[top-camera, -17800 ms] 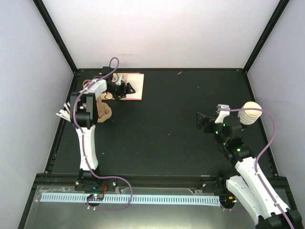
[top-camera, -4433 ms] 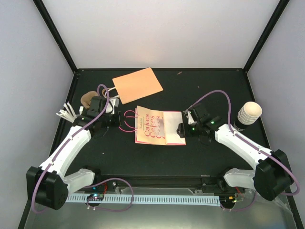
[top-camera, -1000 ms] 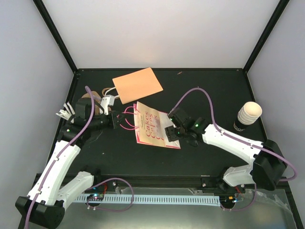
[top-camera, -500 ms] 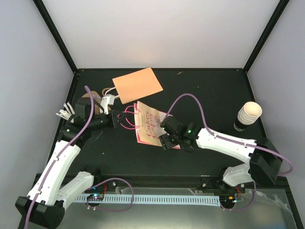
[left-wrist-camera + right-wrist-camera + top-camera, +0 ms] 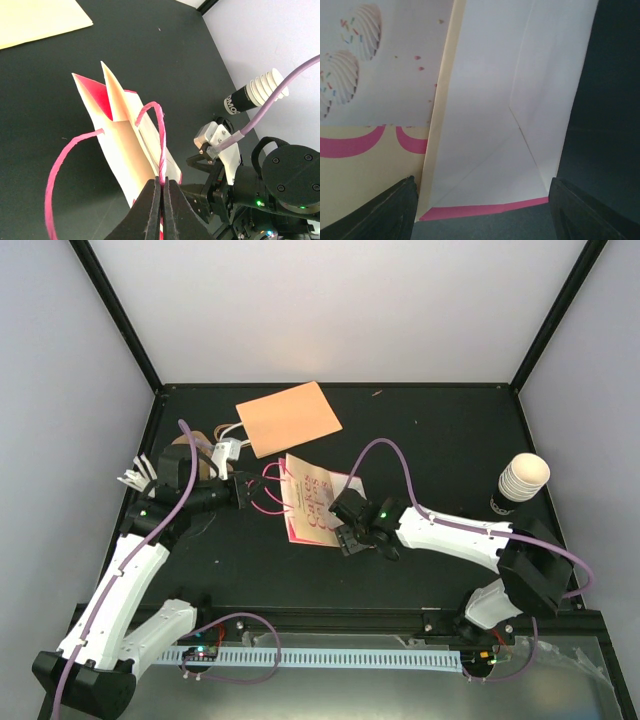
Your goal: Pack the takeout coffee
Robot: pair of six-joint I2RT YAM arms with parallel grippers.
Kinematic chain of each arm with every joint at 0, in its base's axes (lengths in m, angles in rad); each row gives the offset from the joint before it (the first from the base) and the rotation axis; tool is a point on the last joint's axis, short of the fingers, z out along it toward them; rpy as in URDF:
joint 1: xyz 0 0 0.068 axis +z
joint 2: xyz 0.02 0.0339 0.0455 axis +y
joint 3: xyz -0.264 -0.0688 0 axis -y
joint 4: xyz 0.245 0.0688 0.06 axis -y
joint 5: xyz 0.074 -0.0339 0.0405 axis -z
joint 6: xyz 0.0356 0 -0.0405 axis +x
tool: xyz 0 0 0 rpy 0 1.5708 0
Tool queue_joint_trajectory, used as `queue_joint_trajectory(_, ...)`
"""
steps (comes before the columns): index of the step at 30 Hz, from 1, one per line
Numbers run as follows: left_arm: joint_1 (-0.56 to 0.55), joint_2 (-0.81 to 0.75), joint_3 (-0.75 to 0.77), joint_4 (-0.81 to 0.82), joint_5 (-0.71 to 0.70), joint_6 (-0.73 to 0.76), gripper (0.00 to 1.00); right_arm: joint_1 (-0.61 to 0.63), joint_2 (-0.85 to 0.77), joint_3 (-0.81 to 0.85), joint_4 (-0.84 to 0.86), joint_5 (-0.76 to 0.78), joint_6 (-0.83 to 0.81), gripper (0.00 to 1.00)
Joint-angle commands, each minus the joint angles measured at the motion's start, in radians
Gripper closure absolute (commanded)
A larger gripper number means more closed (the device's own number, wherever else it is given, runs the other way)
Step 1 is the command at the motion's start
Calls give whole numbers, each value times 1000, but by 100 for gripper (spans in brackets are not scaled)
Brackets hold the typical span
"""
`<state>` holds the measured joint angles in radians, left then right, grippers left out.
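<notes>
Top external view, read with both wrist views. Cup (image 5: 523, 480) stands upright at the right edge of the table (image 5: 440, 440), dark part down, touched by neither arm. Bag (image 5: 312, 508) lies flat near the table's middle, well apart from the cup. Its long axis runs, slightly skewed, from the pink handle (image 5: 161, 145) at the left to the folded bottom at the right.

Left claw (image 5: 243, 493) is pressed together on one handle loop; the left wrist view shows the cord pinched between the fingers, with the second loop free beside it. Right claw (image 5: 348, 535) is spread and sits over the bag's bottom end. In the right wrist view one finger shows to each side of the white folded panel; whether they touch the paper cannot be told.

Key relation: the cup lies to the right of the right claw, across bare table, and far from the left claw, so the right arm is judged the nearer for the pick. The bag's mouth, barely parted, faces left, away from the cup. The bag probably needs standing up and opening before the cup can go in
</notes>
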<state>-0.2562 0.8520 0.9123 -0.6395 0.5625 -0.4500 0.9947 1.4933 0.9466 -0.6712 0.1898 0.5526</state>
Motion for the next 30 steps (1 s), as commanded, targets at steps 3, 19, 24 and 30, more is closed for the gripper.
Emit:
queue_joint_trajectory(3,8,2,35,19,13,-2,99,4,-18,16,-89,164,37,26)
queue_joint_trajectory(19,8,-15,62,-21,-42,33,98,-100,-97,-29,-124,282,-8,40)
queue_joint_trajectory(24,8,-14,63,-26,-45,35,98,-197,-129,-57,-81,216,-63,45)
queue_joint_trajectory(30,8,-8,61,-27,-46,40,98,-300,-165,-68,1,53,-115,49)
